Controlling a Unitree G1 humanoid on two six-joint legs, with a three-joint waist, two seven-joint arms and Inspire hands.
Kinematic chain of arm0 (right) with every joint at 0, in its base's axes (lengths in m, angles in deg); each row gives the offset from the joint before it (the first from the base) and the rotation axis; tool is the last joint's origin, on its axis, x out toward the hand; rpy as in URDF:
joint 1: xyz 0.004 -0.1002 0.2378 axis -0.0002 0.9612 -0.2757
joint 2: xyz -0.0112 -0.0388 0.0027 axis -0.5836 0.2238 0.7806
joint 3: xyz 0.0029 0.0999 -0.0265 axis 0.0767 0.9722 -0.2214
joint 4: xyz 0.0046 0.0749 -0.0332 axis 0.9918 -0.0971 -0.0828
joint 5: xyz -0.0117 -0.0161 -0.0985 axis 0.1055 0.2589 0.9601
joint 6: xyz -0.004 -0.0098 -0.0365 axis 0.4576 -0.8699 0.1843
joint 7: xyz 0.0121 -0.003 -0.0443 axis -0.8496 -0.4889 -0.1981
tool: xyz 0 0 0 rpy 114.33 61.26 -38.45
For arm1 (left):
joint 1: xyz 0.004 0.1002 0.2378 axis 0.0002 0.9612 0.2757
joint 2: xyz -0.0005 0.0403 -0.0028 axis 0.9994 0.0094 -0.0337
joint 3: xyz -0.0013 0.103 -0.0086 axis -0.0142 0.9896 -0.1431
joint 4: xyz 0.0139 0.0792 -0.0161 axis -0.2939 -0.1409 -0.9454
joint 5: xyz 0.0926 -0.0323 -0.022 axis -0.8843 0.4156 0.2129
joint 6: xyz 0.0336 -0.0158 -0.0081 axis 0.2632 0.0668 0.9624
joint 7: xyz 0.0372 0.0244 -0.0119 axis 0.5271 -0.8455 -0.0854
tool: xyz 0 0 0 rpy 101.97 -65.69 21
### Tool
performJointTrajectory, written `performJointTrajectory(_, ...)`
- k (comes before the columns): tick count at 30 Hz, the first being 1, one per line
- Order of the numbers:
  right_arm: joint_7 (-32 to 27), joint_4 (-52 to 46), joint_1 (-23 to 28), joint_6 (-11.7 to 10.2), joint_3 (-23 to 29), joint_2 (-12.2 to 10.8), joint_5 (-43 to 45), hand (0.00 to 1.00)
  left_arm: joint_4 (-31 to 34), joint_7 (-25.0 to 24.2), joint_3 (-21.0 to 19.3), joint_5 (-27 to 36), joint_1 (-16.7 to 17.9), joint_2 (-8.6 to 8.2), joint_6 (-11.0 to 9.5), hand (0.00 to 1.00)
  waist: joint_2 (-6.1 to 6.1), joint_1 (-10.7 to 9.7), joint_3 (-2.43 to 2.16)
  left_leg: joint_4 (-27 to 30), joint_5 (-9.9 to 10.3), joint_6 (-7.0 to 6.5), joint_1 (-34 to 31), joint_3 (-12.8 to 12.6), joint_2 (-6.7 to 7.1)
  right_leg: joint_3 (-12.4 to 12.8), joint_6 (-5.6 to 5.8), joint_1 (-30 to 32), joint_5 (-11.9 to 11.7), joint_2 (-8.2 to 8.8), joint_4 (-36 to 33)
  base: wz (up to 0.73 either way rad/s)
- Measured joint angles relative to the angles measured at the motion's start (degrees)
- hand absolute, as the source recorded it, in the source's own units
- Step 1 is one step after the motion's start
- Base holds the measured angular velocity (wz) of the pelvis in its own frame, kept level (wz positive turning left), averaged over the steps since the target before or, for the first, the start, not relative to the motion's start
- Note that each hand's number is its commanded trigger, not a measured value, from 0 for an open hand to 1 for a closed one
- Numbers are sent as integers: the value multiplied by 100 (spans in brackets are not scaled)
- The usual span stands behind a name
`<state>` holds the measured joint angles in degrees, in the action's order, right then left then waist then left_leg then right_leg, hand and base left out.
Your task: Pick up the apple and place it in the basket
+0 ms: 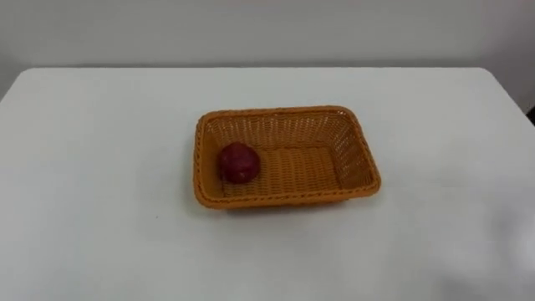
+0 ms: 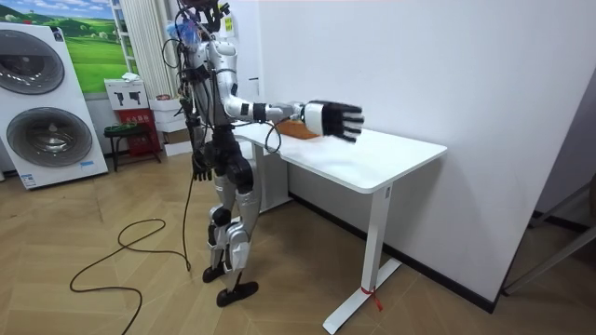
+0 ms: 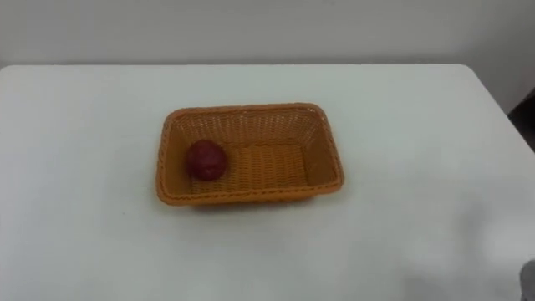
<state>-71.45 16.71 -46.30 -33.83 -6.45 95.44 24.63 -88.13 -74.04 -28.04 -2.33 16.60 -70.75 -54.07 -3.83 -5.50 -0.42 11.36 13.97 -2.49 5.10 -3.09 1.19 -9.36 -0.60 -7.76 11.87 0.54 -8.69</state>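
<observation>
Your white front-loading washing machine (image 2: pixel 51 135) stands at the room view's left, and the robot's left hand (image 2: pixel 200 169) hangs by its hip. On the white rectangular table (image 1: pixel 100 150), the round red apple (image 1: pixel 238 162) lies in the orange woven basket (image 1: pixel 353 152), left of the right hand (image 2: pixel 335 119), whose fingers are spread and hold nothing.

Right robot hand (image 2: pixel 335 119) outstretched, fingers spread.

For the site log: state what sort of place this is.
Probably a laundry or utility room, or a mock-up: stacked washing machines, wood floor, a white table bearing a basket with an apple.
</observation>
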Motion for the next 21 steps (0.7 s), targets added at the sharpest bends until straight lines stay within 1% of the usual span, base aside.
performJointTrajectory(1, 10, 312, 145, -9, 49, -1, -344, 0, 45, 2, -67, -2, 5, 0, 14, 0, 19, -39, -4, 14, 0, 0, -4, 0, -3, -10, 0, -2, 0, 0, -7, 0)
performJointTrajectory(2, 41, 540, 207, -8, 78, 0, -511, 0, 87, 3, -89, -4, 6, 1, 34, 0, 20, -52, -5, 35, 0, 0, -19, -3, -7, -6, 0, 0, 0, 0, -10, 0)
performJointTrajectory(3, 158, 1029, 307, -6, 140, -1, -936, 0, 158, 2, -119, 2, 1, -12, 49, 0, 27, -70, -14, 55, 0, 0, -64, -5, -36, -8, 0, 23, 0, 4, -11, 0)
performJointTrajectory(4, 281, 1572, 387, 1, 158, -6, -1396, 0, 233, -7, -152, 4, -1, -33, 64, 0, 29, -74, -16, 64, 0, 0, -96, -8, -37, 5, -1, 59, 0, 3, -25, 0)
performJointTrajectory(5, 396, 2119, 449, 41, 157, -31, -1667, 0, 266, -10, -169, 1, -15, -57, 71, 0, 42, -75, -17, 78, 0, 0, -135, -2, -37, 9, -1, 92, 0, 7, -51, 0)
performJointTrajectory(6, 451, 2391, 471, 76, 144, -40, -1753, 0, 268, -12, -169, 5, -23, -70, 73, 0, 55, -66, -15, 85, 1, 0, -143, -1, -37, 8, -2, 101, 1, 9, -71, 0)
performJointTrajectory(7, 560, 2931, 502, 142, 141, -71, -1911, 0, 267, -21, -173, -1, -24, -93, 74, 0, 73, -60, -21, 85, 1, -1, -139, -5, -37, 12, -2, 115, 3, 12, -112, 0)
performJointTrajectory(8, 609, 3112, 533, 183, 144, -117, -1958, 0, 268, -36, -179, -10, -25, -99, 73, 0, 73, -46, -22, 80, 1, -1, -134, -14, -35, 24, -2, 117, 4, 11, -115, -6)
performJointTrajectory(9, 693, 3353, 588, 250, 133, -248, -1952, 0, 263, -77, -184, -58, -14, -105, 83, 0, 81, -30, -17, 84, 0, -1, -136, -19, -36, 73, -6, 123, 7, 0, -117, -7)
performJointTrajectory(10, 842, 3723, 623, 287, 1, -322, -1812, 0, 262, -157, -195, -112, -3, -110, 111, 0, 79, -24, -16, 95, 0, -1, -140, -30, -39, 85, -6, 128, 7, -1, -121, -6)
performJointTrajectory(11, 927, 3923, 639, 337, -103, -337, -1736, 0, 262, -179, -195, -123, -3, -119, 118, 0, 75, -23, -15, 95, 0, -1, -142, -31, -37, 87, -7, 133, 7, 2, -125, 0)
performJointTrajectory(12, 1126, 4272, 645, 449, -342, -347, -1610, 0, 262, -235, -186, -188, -14, -135, 132, 0, 69, -21, -10, 95, -1, -4, -151, -29, -33, 92, -7, 149, 9, 9, -125, 0)
performJointTrajectory(13, 1352, 4615, 649, 553, -658, -364, -1255, 0, 262, -324, -155, -267, -19, -135, 177, 0, 80, 6, -2, 115, -2, -6, -160, -58, -35, 126, -6, 174, 8, 6, -131, -7)
performJointTrajectory(14, 1476, 4770, 659, 625, -849, -374, -1046, 0, 262, -363, -150, -267, -31, -134, 207, 0, 82, 56, 1, 116, -2, -6, -153, -105, -43, 158, -7, 197, 8, 2, -140, -22)
performJointTrajectory(15, 1703, 5041, 648, 756, -1236, -389, -715, 0, 251, -406, -128, -264, -42, -130, 228, 0, 77, 155, 2, 115, -2, -6, -139, -140, -53, 228, -6, 195, 7, -11, -156, -25)
performJointTrajectory(16, 1948, 5217, 631, 899, -1506, -423, -348, 0, 198, -424, -132, -270, -81, -130, 239, 0, 67, 240, 16, 112, -2, -7, -121, -161, -52, 285, -6, 211, 8, -18, -196, -22)
performJointTrajectory(17, 2076, 5310, 625, 953, -1629, -439, -140, 0, 181, -431, -131, -269, -102, -130, 256, 0, 64, 285, 17, 113, -2, -7, -116, -170, -48, 296, -6, 215, 8, -17, -198, -7)
performJointTrajectory(19, 2624, 5605, 602, 1136, -2070, -467, 373, 0, 183, -442, -45, -268, -119, -131, 338, 0, 54, 408, 27, 123, 4, -16, -83, -168, -48, 291, -4, 208, 7, -13, -183, 0)
performJointTrajectory(20, 2762, 5640, 593, 1172, -2153, -484, 484, 0, 182, -445, -27, -268, -122, -136, 356, 0, 57, 436, 29, 121, 7, -20, -81, -166, -47, 291, -4, 203, 7, -13, -180, 0)
performJointTrajectory(21, 3027, 5758, 517, 1268, -2337, -501, 784, 0, 167, -447, -1, -268, -122, -150, 383, 0, 67, 461, 34, 121, 12, -25, -81, -159, -46, 272, -2, 194, 8, -9, -168, 5)
